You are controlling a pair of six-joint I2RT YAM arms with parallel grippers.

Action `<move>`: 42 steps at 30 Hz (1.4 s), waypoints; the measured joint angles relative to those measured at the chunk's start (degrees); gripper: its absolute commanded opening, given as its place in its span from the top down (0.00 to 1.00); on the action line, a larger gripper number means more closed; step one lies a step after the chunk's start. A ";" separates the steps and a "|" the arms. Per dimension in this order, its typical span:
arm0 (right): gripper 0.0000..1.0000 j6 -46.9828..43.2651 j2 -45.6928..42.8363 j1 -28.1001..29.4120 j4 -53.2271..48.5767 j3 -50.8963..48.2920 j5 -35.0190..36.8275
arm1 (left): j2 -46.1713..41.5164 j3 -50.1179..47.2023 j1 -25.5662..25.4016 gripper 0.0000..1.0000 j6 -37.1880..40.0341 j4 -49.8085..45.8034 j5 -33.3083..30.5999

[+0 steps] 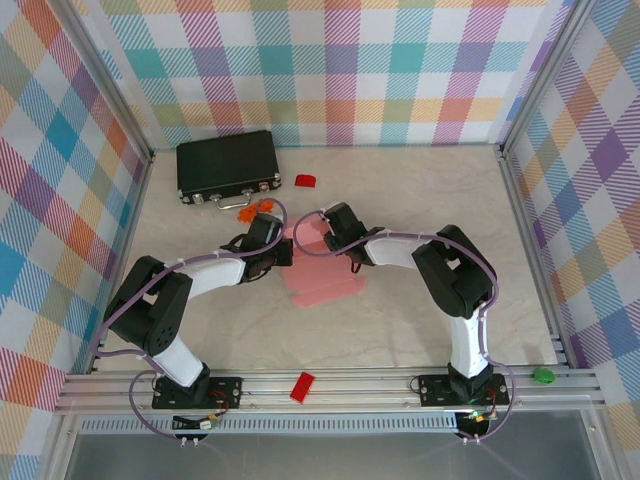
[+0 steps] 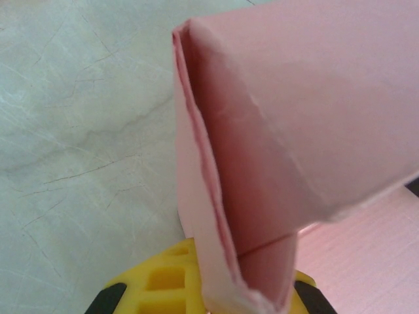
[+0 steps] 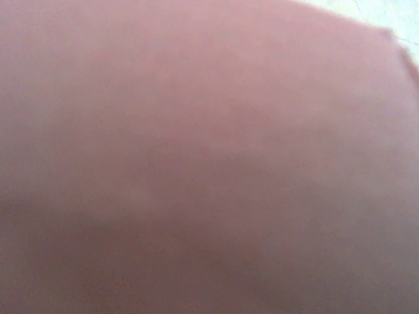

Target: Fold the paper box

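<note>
Handling note: I am treating the paper box (image 1: 325,287) as very light, thin pink card. It looks stiff along its creases, floppy across open panels, and easy to dent or tear at the die-cut edges (the pads may also be sliding on it). I am judging the best hold to be a doubled, folded edge close to a crease, not mid-panel.

The left end effector (image 1: 272,243) is clamping such an edge. Card is rising from between its yellow pads (image 2: 154,286) and folding over to its right. The rest of the sheet is lying flat on the table (image 1: 430,200), just on the near side of both end effectors.

The right end effector (image 1: 330,228) is facing the left one across the raised flap. I cannot tell whether it is gripping or released.

Both arms are reaching inward with their elbows bent outward.
</note>
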 measured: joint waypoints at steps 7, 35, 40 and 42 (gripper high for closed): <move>0.36 -0.02 -3.10 0.00 -0.02 -2.95 -0.09 | 0.00 0.11 -0.02 1.00 -0.39 -0.24 0.00; 0.18 11.78 -35.15 -3.04 -8.04 -18.14 -15.39 | -0.90 3.13 -0.57 1.00 -20.63 -8.81 -5.09; 0.19 19.52 -40.04 -7.39 -9.99 -20.83 -21.16 | -3.04 4.15 -1.07 1.00 -32.11 -13.14 -8.04; 0.19 22.18 -41.94 -8.94 -10.54 -22.29 -23.80 | -4.57 4.15 -1.20 1.00 -36.54 -14.27 -8.63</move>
